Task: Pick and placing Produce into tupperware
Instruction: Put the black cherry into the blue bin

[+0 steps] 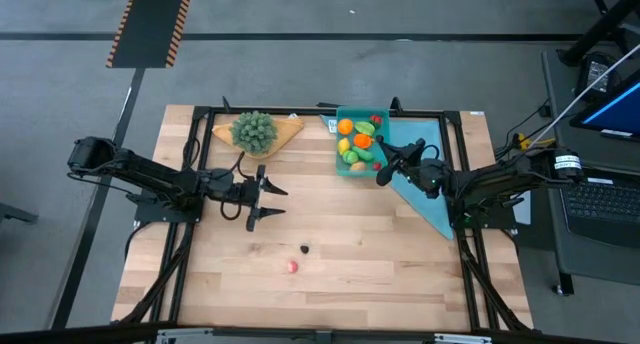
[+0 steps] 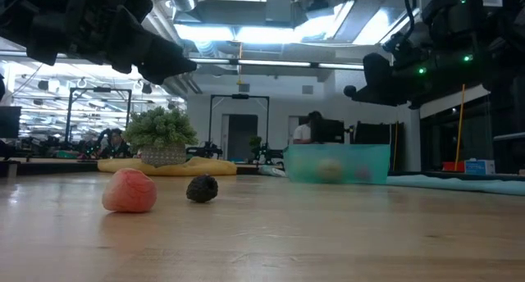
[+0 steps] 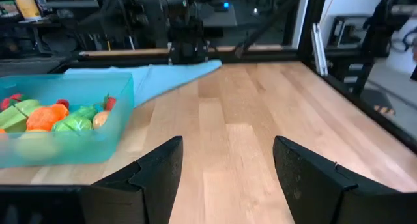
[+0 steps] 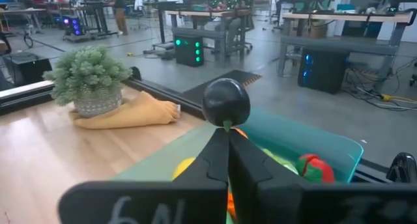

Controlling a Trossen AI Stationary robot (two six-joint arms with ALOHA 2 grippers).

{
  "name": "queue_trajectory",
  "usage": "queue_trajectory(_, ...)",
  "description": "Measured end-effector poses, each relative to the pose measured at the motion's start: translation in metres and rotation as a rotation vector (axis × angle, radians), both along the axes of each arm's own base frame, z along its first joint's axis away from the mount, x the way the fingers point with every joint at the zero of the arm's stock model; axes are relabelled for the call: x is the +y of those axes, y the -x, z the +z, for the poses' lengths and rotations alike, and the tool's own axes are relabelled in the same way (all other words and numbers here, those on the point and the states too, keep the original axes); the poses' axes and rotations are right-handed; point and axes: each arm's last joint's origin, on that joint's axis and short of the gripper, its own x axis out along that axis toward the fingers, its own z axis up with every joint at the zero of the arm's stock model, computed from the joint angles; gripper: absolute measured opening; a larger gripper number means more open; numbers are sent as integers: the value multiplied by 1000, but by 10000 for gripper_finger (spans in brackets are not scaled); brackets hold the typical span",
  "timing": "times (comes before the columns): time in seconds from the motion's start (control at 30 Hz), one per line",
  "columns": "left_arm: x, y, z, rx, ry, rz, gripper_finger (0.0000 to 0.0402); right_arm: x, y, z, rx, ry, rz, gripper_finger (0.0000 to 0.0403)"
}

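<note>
The right hand (image 4: 228, 136), pinching a dark produce piece (image 4: 225, 101) by its stem, hung over the tupperware (image 1: 362, 144); release looked next. The left hand (image 1: 272, 201) waited spread above the tabletop (image 1: 360, 254), 2 pieces left.

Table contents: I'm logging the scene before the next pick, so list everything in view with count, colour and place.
tupperware: one, translucent teal, far side of the table, right of centre.
Produce in the tupperware: several, orange, yellow, green, red; exact count unclear.
dark piece: one, pinched by its green stem above the tupperware.
loose red piece: one, near side of the table.
loose dark piece: one, just beyond the red one.
plant: one, bushy green, on a tan cloth at the far edge.
cloth: one, light blue, right of the tupperware.
left gripper: open, empty, mid-table.
right gripper: shut on the dark piece's stem.
</note>
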Motion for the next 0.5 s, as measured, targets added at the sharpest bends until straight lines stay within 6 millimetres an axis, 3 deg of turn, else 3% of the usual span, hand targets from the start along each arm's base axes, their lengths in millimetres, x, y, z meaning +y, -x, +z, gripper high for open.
queue_trajectory(0.5,0,0,0,-2,-7,-2,231,-1,-5,7,4,23,2,2)
